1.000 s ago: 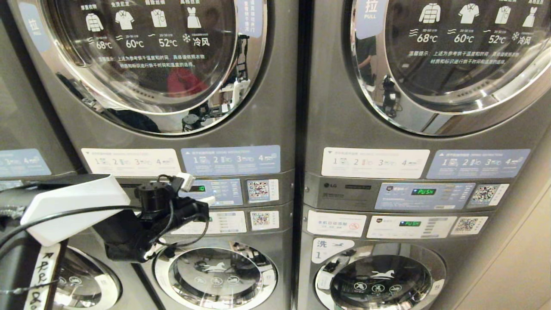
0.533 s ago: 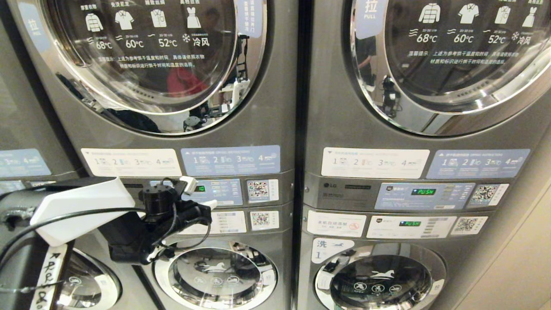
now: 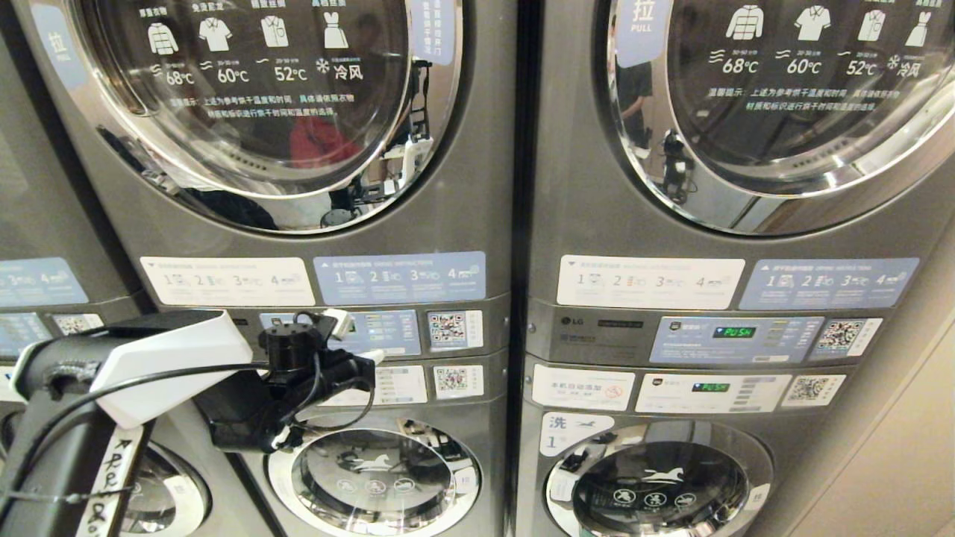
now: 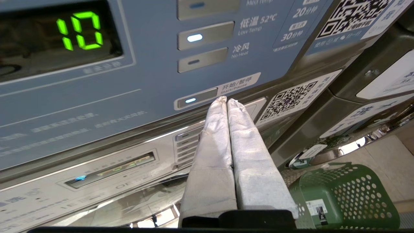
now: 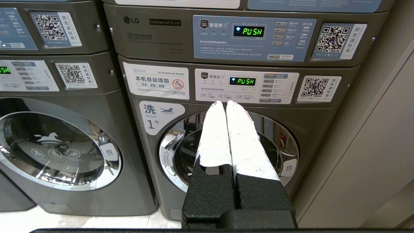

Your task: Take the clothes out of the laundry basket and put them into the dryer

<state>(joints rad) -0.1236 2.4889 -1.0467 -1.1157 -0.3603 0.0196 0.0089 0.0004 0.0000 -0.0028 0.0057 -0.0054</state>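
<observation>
Left gripper [image 4: 227, 101], fingers pressed together, at the dryer's control panel [image 4: 155, 64]; green laundry basket [image 4: 343, 194] below, contents unseen.

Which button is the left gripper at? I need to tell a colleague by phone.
On the blue dryer panel showing a green 10, find the column of grey buttons. The left gripper points at the bottom one, labelled Start/Pause, set apart below the rest.

Two dryer doors [image 3: 261, 97] (both shut), three washer doors [image 3: 373, 473], one green basket [image 4: 343, 194].
</observation>
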